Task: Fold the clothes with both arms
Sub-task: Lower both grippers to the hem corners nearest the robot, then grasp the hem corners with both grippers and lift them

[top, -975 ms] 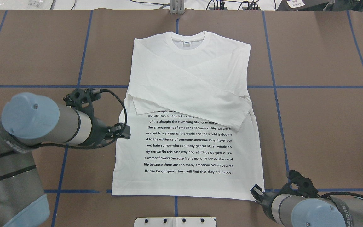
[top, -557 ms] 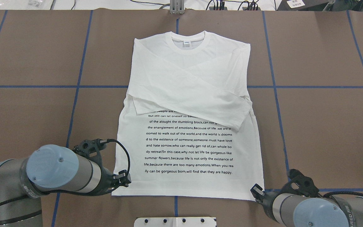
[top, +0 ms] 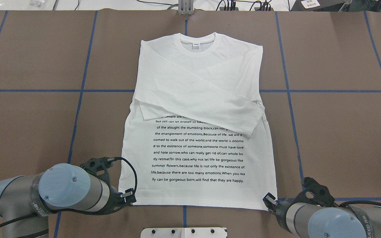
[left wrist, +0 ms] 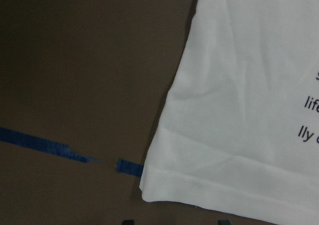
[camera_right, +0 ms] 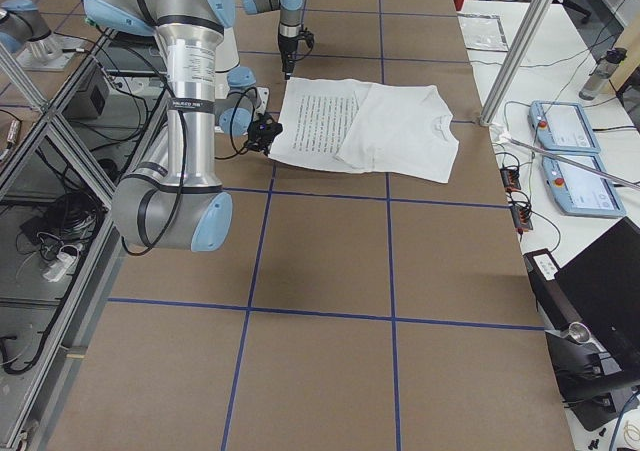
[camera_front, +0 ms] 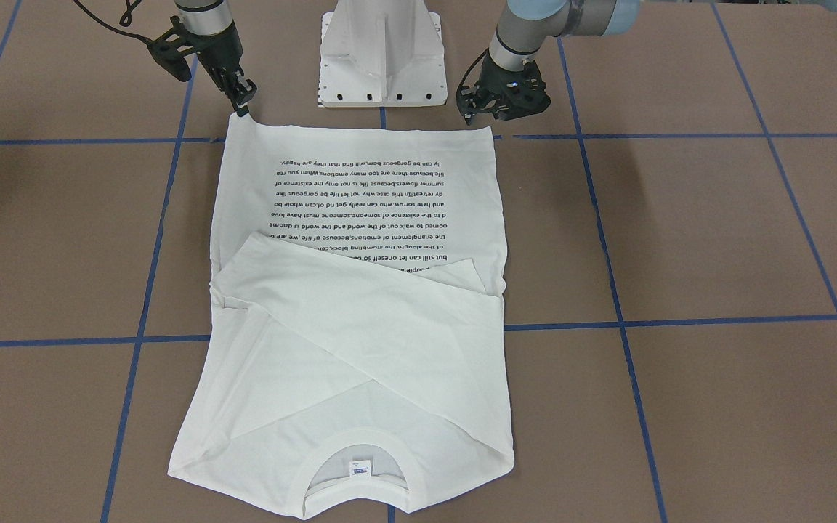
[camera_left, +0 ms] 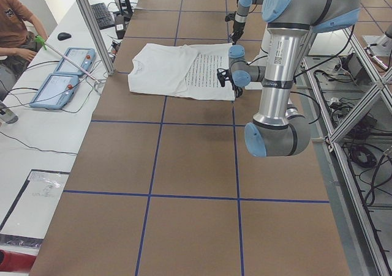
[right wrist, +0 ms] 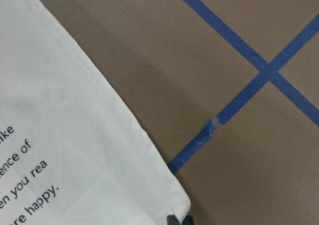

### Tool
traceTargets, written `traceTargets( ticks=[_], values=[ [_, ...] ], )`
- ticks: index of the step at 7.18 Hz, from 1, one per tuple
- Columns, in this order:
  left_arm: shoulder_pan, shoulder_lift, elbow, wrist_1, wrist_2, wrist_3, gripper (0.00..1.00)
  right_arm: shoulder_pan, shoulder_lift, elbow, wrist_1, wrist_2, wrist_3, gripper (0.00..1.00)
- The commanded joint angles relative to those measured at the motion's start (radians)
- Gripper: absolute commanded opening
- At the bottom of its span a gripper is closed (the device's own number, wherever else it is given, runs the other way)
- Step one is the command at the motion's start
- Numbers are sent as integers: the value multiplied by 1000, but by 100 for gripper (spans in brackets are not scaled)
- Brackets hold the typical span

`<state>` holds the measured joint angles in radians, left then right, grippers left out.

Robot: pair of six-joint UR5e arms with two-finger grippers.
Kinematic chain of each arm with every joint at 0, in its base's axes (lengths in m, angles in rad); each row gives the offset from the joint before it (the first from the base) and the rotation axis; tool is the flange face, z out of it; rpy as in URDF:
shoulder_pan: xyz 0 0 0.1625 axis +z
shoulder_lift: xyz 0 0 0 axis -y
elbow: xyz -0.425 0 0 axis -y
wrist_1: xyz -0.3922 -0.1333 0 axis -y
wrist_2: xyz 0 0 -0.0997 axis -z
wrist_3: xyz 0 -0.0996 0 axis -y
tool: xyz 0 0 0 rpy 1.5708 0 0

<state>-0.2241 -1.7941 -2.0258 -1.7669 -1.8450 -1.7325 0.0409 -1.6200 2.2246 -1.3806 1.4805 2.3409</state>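
Note:
The white long-sleeved T-shirt point(top: 197, 82) lies flat with its printed side up, both sleeves crossed over the chest and the collar at the far edge. My left gripper point(top: 129, 197) is low at the near left hem corner and open. In the left wrist view that corner of the T-shirt point(left wrist: 239, 110) lies just ahead of the two spread fingertips. My right gripper point(top: 268, 201) is at the near right hem corner. Its tips show close together at the corner of the T-shirt point(right wrist: 65, 150), so it is shut on the cloth. The front view shows the left gripper point(camera_front: 503, 109) and the right gripper point(camera_front: 243, 98) at the hem.
The white pedestal base point(camera_front: 382, 51) stands just behind the hem, between the arms. Blue tape lines point(top: 81, 90) grid the brown table. A side table with control pendants point(camera_left: 61, 83) and a seated person point(camera_left: 15, 25) lies beyond the far edge.
My left arm swung back toward the robot along the shirt's left side, from mid-body down to the near left hem corner. The right arm and the shirt did not move.

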Motion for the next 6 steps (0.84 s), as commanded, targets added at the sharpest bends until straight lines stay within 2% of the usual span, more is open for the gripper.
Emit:
traceTargets(
  ticks=[1, 3, 5, 6],
  values=[
    [8, -2, 22, 1, 27, 5, 64, 0, 0, 0, 0, 0, 0, 0],
    [8, -1, 35, 0, 29, 7, 60, 0, 0, 3, 0, 0, 0, 0],
    [8, -1, 36, 1, 29, 7, 37, 0, 2, 4, 0, 0, 0, 0],
    [8, -2, 35, 1, 29, 7, 16, 0, 2, 4, 0, 0, 0, 0]
  ],
)
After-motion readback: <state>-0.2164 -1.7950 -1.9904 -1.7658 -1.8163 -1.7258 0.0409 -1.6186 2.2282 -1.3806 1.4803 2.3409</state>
